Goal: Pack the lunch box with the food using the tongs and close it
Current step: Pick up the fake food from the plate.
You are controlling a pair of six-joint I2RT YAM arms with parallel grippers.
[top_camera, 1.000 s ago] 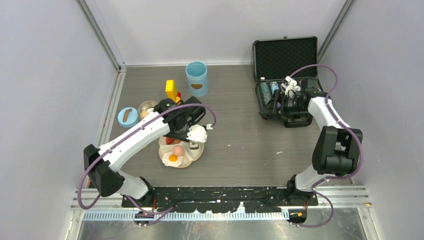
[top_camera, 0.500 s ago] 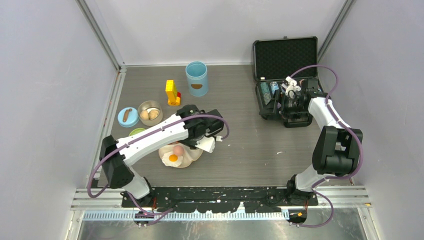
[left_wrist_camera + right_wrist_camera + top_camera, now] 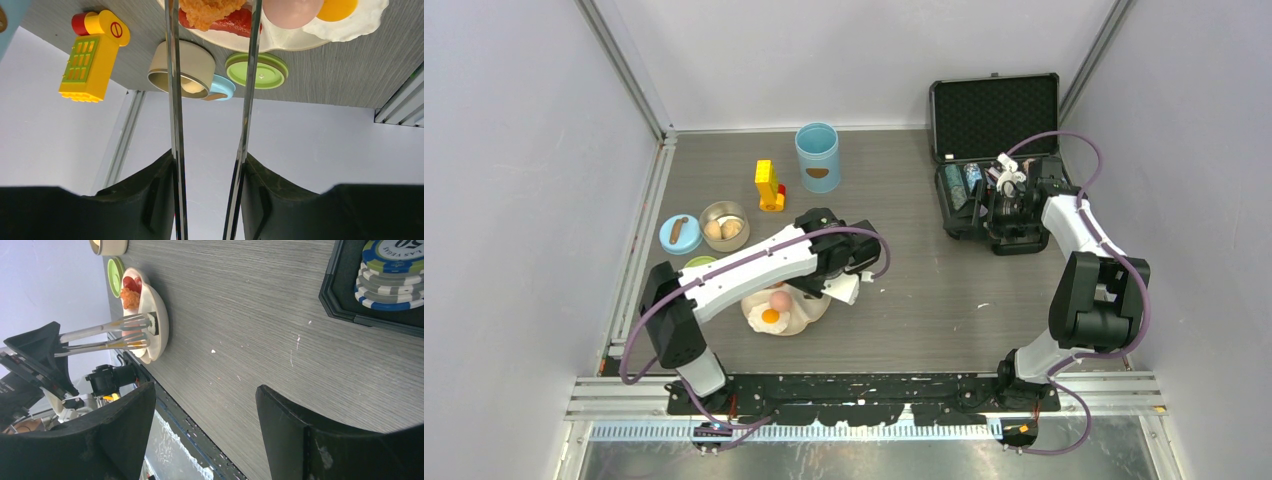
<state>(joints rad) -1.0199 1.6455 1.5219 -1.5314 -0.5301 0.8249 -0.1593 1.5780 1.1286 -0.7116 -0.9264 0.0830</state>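
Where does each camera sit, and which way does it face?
Top view: above and behind the arms, facing down at the table; left arm and right arm show whole.
Left wrist view: on the left wrist, looking along the tongs to the plate; its dark fingers show.
Right wrist view: low, facing across the table to the plate; its open fingers show.
Both wrist views share plate and tongs.
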